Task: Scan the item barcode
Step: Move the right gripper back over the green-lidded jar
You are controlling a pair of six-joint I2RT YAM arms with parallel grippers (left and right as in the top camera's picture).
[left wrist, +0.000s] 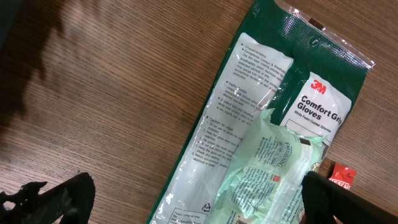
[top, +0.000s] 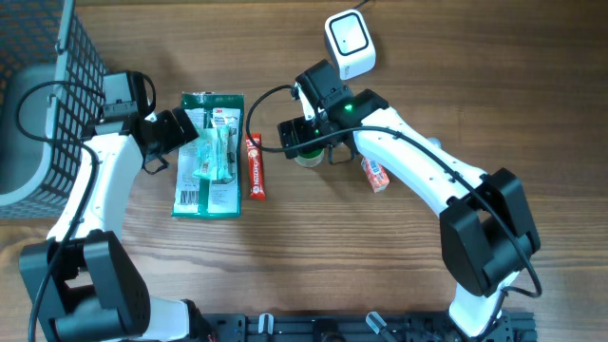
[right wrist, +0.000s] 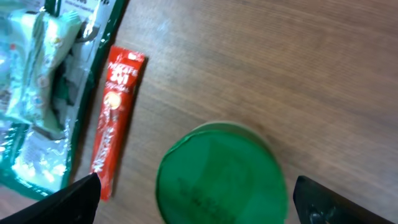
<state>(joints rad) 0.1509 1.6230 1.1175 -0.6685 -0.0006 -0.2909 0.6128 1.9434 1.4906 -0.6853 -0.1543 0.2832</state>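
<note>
Right gripper [top: 309, 144]: jaws wide, holding nothing, poised over a green-lidded container [top: 309, 158]. In the right wrist view the round green lid [right wrist: 221, 173] lies between the two dark fingertips [right wrist: 68, 200]; whether they touch it cannot be told.
Scanner [top: 350, 43]: white, standing on the table [top: 418, 85] beyond this gripper, apart from it.
Red sachet [top: 255, 166]: a flat stick just beside the container, on the side toward the other arm.
Small red-and-white tube [top: 375, 174]: on the container's opposite side, under the right forearm.
Left gripper [top: 179, 128]: jaws wide, empty, over the near edge of a green glove pack [top: 226, 190].
Glove pack, left wrist view [left wrist: 261, 106]: flat on the wood, printed side up, with a paler green packet [left wrist: 267, 165] lying on it between the fingers [left wrist: 62, 198].
Wire basket [top: 47, 85]: behind the left arm.
</note>
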